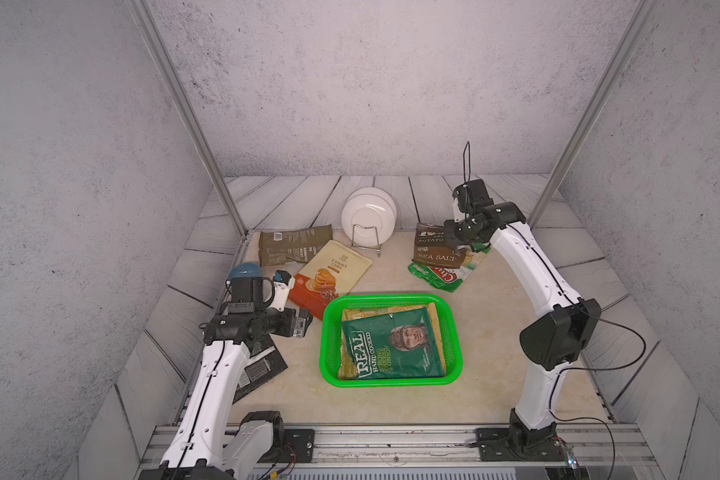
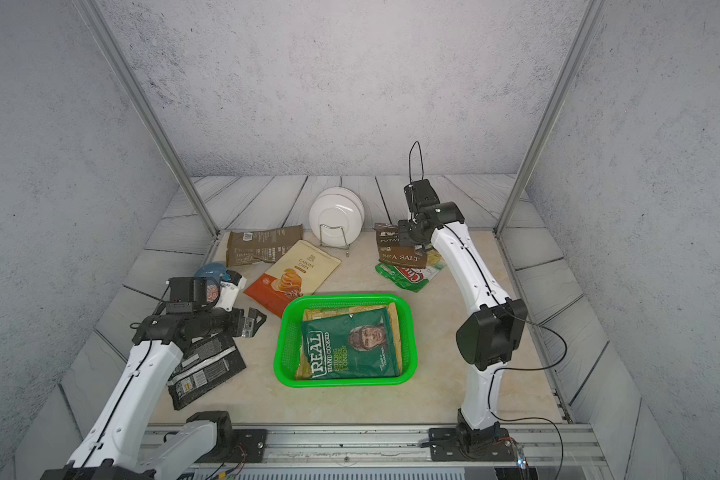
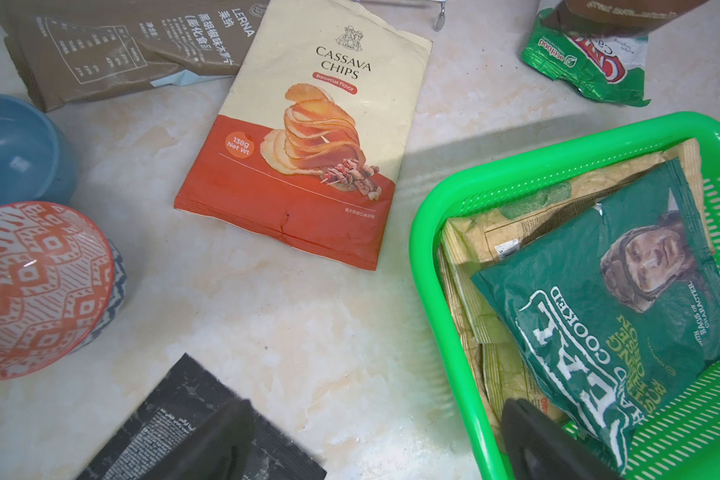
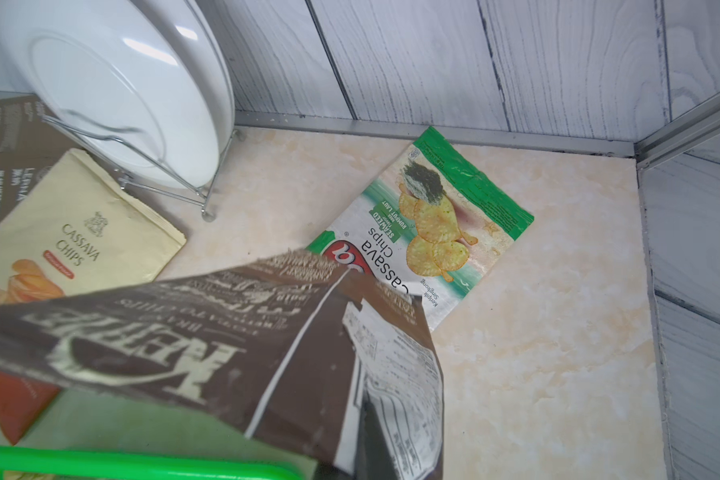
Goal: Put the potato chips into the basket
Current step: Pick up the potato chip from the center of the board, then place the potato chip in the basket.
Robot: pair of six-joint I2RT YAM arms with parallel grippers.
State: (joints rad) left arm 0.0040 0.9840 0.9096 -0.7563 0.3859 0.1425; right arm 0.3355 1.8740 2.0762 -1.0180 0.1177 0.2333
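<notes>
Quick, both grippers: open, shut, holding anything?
Left gripper: open, empty.
Right gripper: shut on the brown bag.

White plates (image 1: 368, 216) in wire rack (image 1: 366, 247) — blue bowl (image 3: 17, 149) beside patterned bowl (image 3: 38, 286).

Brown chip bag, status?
Right jaws shut on brown bag, lifted. Left jaws open, empty, beside basket. Route to basket looks clear; green-white bag lies underneath.

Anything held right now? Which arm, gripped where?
Right gripper is shut on the Sea Salt bag, pinching its side edge. Left gripper is open, holding nothing.
</notes>
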